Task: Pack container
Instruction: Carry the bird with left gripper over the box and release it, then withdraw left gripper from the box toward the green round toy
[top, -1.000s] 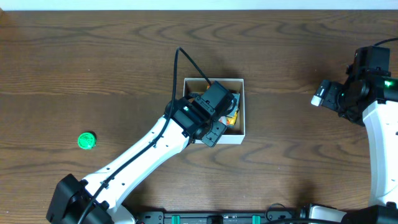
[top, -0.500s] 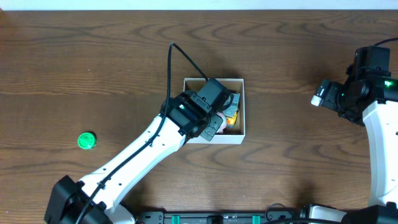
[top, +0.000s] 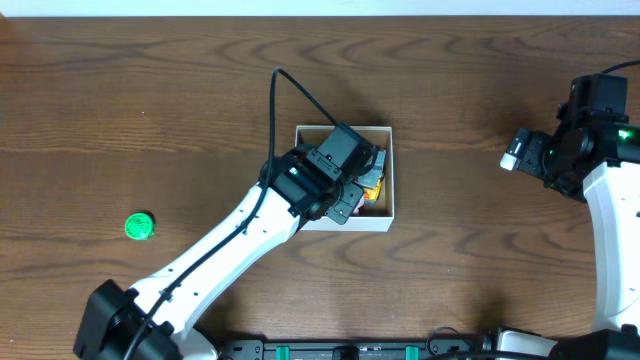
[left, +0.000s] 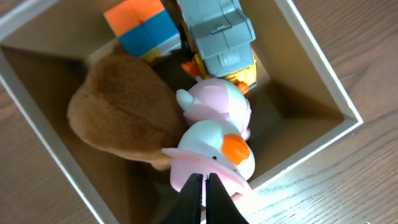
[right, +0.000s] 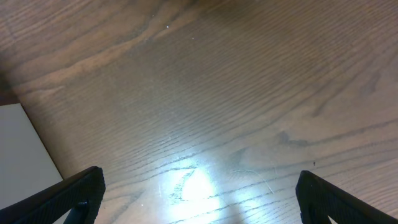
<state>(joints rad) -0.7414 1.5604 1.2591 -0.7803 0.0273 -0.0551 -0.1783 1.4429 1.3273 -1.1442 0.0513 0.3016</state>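
Jaws of left arm pressed together above duck toy (left: 214, 152) in container (left: 298, 87); right jaws spread over table (right: 217, 93).

The left arm (top: 220, 250) is showing a long white shell running into black joint housings, and a black cable (top: 285, 95) is looping off its wrist. The right arm (top: 612, 230) is wearing the same white casing under a black wrist block, where a small green light (top: 622, 135) is glowing beside a white piece, possibly a cap (top: 513, 152). The left gripper (left: 203, 198) and right gripper (right: 199, 196) are showing matte black fingers
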